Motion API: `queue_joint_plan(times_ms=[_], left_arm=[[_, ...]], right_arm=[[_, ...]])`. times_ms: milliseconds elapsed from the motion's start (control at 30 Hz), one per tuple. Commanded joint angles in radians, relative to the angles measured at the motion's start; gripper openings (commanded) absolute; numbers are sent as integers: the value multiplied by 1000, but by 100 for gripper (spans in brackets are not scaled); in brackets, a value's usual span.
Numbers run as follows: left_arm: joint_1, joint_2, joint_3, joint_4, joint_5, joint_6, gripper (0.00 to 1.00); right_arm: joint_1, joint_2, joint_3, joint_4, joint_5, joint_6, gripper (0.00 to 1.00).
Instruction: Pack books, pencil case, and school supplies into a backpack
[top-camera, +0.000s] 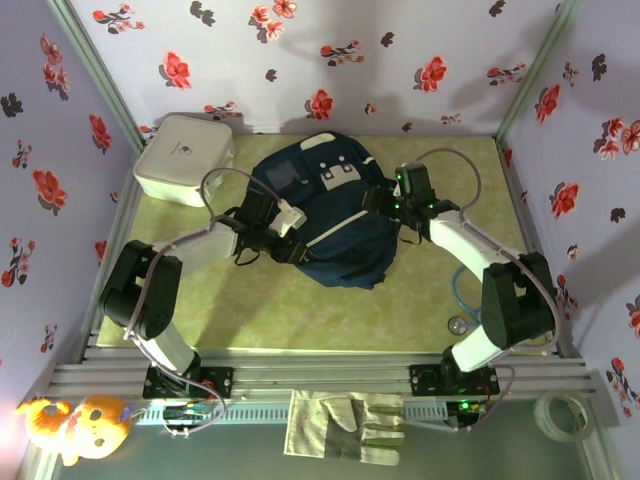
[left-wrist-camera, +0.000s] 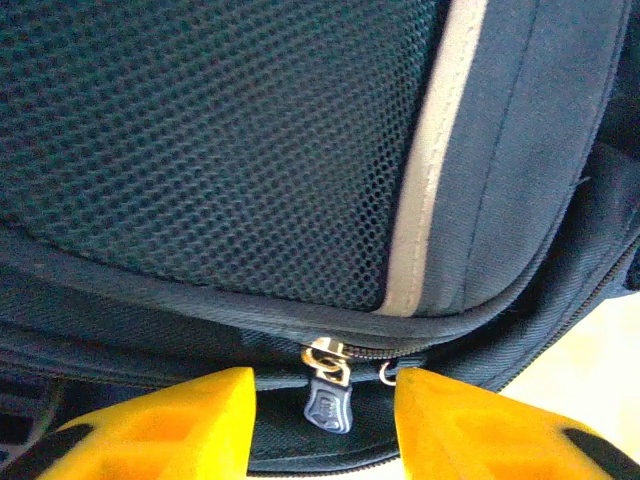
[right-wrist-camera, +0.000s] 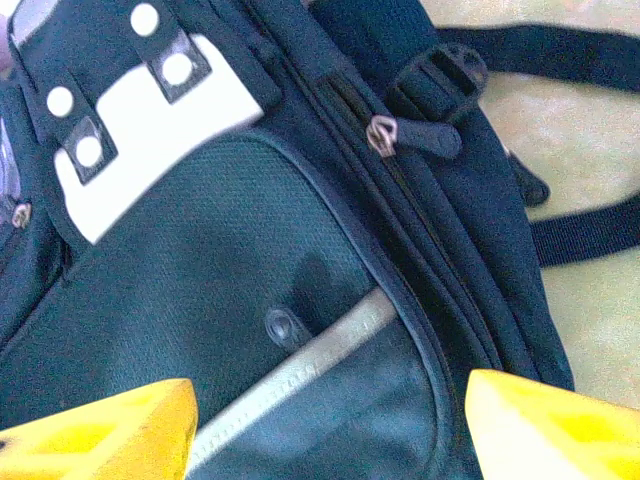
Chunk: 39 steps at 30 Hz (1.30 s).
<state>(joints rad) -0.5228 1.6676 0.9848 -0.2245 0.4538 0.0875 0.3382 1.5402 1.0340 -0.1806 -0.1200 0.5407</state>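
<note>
The backpack (top-camera: 330, 220) lay mid-table; my left gripper (left-wrist-camera: 322, 432), spread, stood at its left edge, the zipper pull (left-wrist-camera: 327, 400) directly between the fingers, ungripped; my right gripper (right-wrist-camera: 330, 430), spread, hovered over its right side.

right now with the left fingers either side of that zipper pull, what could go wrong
The left gripper is open around the small zipper pull; closing could pinch fabric instead. The right gripper is open over the backpack, not holding it, so tugging the zipper may drag the whole bag.
</note>
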Motion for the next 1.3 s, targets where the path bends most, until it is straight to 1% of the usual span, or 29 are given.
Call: queue_joint_plan(times_ms=[0,100,233,333,467,667,767,800,900,1000,1067,1267], left_arm=[[-10,9,-7,34,20,18,36],[-11,23,0,42,10,15,33],[-11,35,5,46,-39,11,25],[-11,34,-5,58,-52,11,20],[-11,17,-22,68,-77,9,13],[-11,-22,-52,77,-120,16,9],[-11,-43,-63,80,-136,18,9],[-11,-48,-67,82,-137,18,11],[-14,-54,-75,82,-131,20,20],[-22,-48,-87,91,-126,24,27],[-29,-42,-93,95,-122,23,28],[-37,-24,-109,129,-124,11,30]], right_arm=[[1,-58,-45,27,-28,46,72],[2,-94,-79,29,-31,60,72],[3,-146,-124,20,-28,72,72],[5,-181,-167,18,-35,85,72],[33,-220,-226,12,-50,112,72],[109,-261,-296,48,-55,175,71],[146,-265,-310,92,-49,203,71],[156,-260,-311,108,-49,211,71],[175,-234,-311,166,-71,248,70],[188,-195,-307,215,-80,295,67],[190,-174,-303,231,-69,333,64],[191,-111,-291,270,-61,402,63]])
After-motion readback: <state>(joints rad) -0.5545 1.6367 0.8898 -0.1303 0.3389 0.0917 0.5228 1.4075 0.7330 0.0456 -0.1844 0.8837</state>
